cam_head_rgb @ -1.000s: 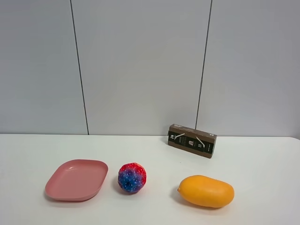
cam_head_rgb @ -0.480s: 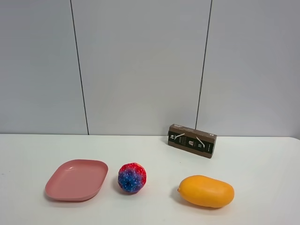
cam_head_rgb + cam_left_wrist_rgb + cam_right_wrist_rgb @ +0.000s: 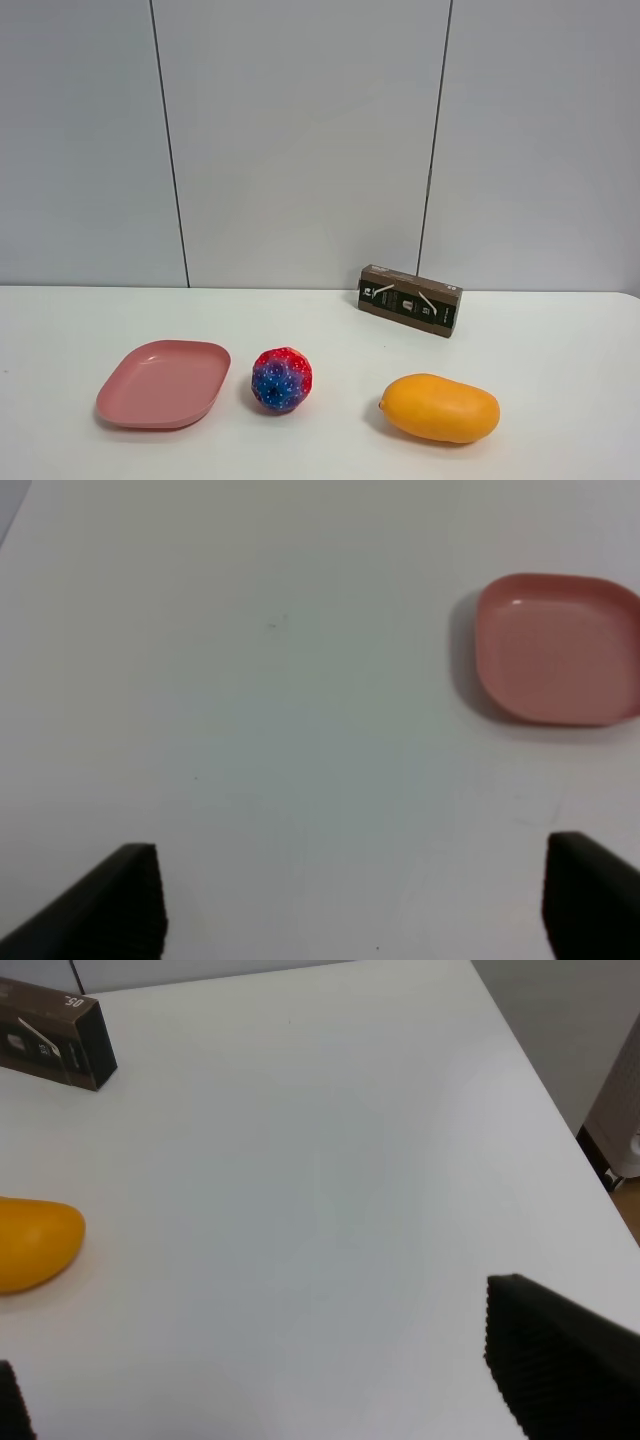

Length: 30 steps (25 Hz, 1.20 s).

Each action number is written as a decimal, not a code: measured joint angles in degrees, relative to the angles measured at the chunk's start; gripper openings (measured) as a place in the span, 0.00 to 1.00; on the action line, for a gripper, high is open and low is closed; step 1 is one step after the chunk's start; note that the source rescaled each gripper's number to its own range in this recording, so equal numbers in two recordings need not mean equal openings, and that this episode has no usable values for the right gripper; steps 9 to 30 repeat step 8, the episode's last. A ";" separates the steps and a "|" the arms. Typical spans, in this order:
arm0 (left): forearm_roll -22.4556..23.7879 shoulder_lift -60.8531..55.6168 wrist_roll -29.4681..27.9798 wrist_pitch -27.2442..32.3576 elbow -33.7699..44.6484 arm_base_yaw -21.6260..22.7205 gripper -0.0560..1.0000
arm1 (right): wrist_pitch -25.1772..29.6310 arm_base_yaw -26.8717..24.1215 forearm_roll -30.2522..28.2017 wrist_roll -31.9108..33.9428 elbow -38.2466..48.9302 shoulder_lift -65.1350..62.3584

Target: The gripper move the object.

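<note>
White table (image 3: 330, 330), a grey wall and four things are all you get from the high camera, and nothing has moved in the last second. Your pink plate (image 3: 163, 384) sits flat at the left, just beside the speckled ball (image 3: 281, 379), untouched. Your left gripper (image 3: 350, 900) is wide open, holding nothing, well back from the plate. The right gripper (image 3: 290, 1370) looks open too, I think, near the mango (image 3: 35, 1243).

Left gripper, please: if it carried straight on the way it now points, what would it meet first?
Probably only bare white table. The left gripper is open, and the pink plate lies off to one side of its line, though depth is hard to judge.
</note>
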 joint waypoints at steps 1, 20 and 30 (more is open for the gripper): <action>0.00 0.00 0.00 0.00 0.00 0.00 0.77 | 0.00 0.00 0.00 0.00 0.00 0.00; 0.30 0.00 0.00 0.00 0.00 0.00 0.77 | 0.00 0.00 0.00 0.00 0.00 0.00; 0.30 0.00 0.00 0.00 0.00 0.00 0.77 | 0.00 0.00 0.00 0.00 0.00 0.00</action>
